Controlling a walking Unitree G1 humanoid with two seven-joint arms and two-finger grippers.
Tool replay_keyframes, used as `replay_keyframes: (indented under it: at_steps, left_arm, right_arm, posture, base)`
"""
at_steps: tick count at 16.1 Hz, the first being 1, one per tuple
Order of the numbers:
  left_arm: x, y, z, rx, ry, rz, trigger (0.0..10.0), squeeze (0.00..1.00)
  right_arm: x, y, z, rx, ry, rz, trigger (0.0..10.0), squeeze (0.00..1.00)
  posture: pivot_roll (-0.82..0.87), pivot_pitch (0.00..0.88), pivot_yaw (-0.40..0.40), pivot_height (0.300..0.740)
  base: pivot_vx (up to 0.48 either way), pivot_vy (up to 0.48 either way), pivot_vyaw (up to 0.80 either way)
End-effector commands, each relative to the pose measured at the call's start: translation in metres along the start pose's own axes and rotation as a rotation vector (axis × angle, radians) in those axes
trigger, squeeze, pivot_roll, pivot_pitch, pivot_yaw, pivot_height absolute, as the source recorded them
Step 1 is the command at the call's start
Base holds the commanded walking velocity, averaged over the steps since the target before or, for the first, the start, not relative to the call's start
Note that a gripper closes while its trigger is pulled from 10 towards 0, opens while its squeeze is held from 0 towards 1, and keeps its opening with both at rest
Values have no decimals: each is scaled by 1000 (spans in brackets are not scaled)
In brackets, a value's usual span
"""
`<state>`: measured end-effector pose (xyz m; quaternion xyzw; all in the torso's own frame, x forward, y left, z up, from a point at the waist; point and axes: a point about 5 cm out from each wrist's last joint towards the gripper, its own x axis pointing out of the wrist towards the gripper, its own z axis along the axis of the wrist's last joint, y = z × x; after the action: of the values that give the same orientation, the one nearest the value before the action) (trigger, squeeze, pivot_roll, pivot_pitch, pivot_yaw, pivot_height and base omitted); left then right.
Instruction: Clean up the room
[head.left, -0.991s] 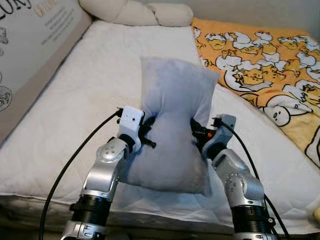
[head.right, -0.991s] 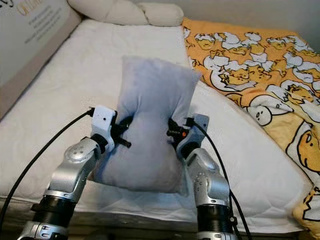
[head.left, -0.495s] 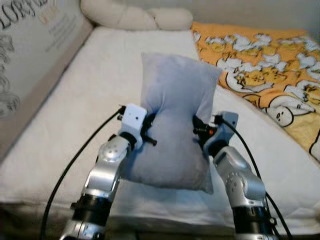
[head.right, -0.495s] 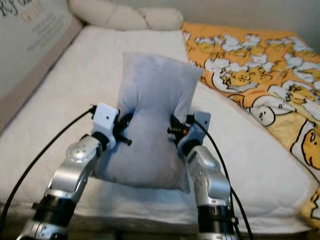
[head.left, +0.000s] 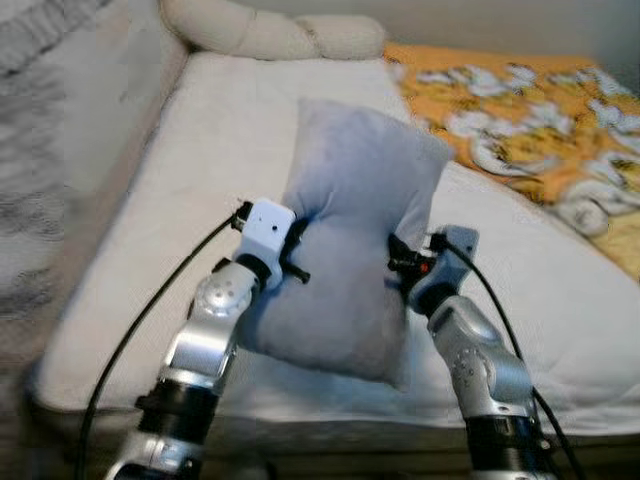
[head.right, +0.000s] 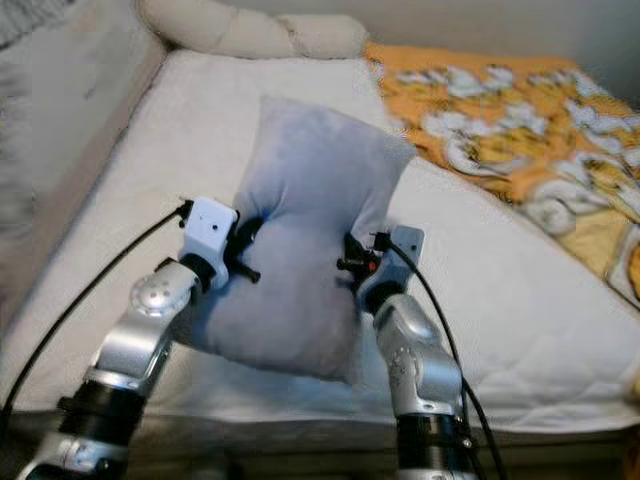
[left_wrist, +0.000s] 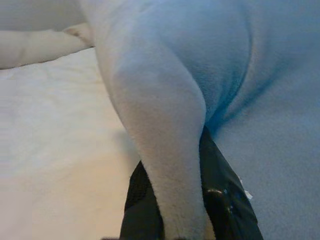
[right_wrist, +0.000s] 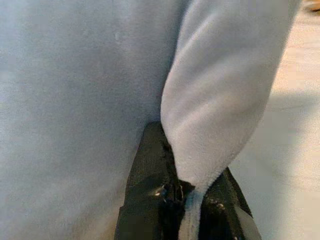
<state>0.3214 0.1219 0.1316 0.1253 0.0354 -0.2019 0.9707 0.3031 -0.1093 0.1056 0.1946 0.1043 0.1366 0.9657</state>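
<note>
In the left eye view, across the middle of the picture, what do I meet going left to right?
Left gripper pinching one edge → pale blue fleece pillow held over the white quilted mattress → right gripper pinching the other edge → orange patterned blanket.

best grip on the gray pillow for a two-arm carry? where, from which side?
Judging by the current hold: pinch the two long side edges at mid-height, one end effector from each side. The gray pillow is soft and tall, so its edges fold into a ridge the fingers can clamp. The left end effector and right end effector each hold such a fold, keeping it upright above the white mattress.
</note>
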Motion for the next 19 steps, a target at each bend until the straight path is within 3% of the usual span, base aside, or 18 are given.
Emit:
replay_keyframes:
  at_steps: [1,4,9,14,19]
  left_arm:
    - [6,2,15,17,-50,12,10000,0]
    - [8,5,14,43,-34,0,10000,0]
    - [13,8,17,41,-39,-2,10000,0]
    - [16,5,22,27,-62,-19,10000,0]
    - [18,15,24,16,-62,18,10000,0]
  right_arm:
    - [0,-3,7,9,-37,-17,10000,0]
    - [0,-9,7,14,-42,-48,10000,0]
    - [5,-5,5,25,-35,-50,10000,0]
    - [6,-12,8,49,-31,-75,10000,0]
    - [14,-8,8,17,-4,-36,10000,0]
  posture:
    - [147,0,-57,740]
    - [143,0,-31,740]
    - [137,0,-21,740]
    - [140,0,-32,740]
    - [148,0,-42,740]
  base:
    - [0,409,0]
    - [0,411,0]
    - [0,391,0]
    - [0,0,0]
    - [103,0,0]
